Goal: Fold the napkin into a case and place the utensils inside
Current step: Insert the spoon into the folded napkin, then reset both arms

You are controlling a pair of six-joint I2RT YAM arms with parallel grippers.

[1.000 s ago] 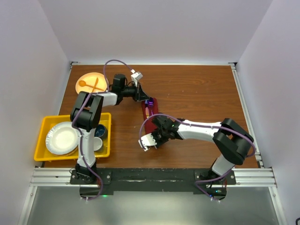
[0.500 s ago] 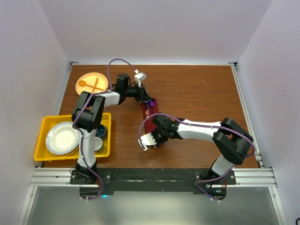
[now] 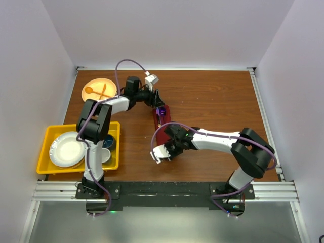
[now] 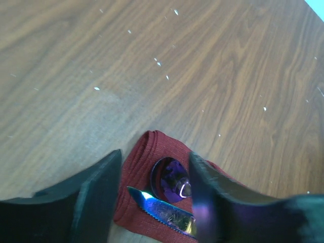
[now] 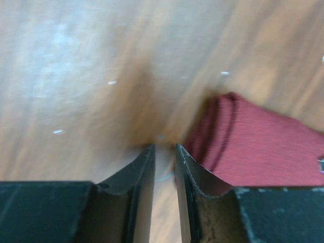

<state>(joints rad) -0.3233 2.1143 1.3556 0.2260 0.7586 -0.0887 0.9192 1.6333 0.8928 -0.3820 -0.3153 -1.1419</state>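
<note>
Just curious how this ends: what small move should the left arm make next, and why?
Probably lower the left gripper and close it on the knife blade to tuck it straighter into the case. The gripper is open and straddles that end, where the blade and the spoon bowl lie exposed.

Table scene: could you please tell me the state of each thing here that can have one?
Napkin: folded narrow, lying flat.
Knife: blade lying exposed on the napkin near its far end.
Spoon: apparently its bowl shows at that end.
Left fingers: open, straddling that end.
Right fingers: nearly shut, empty, beside the near end.
Orange plate: carries orange spoon and fork.
Yellow bin: holds white plate and other dishes.
</note>
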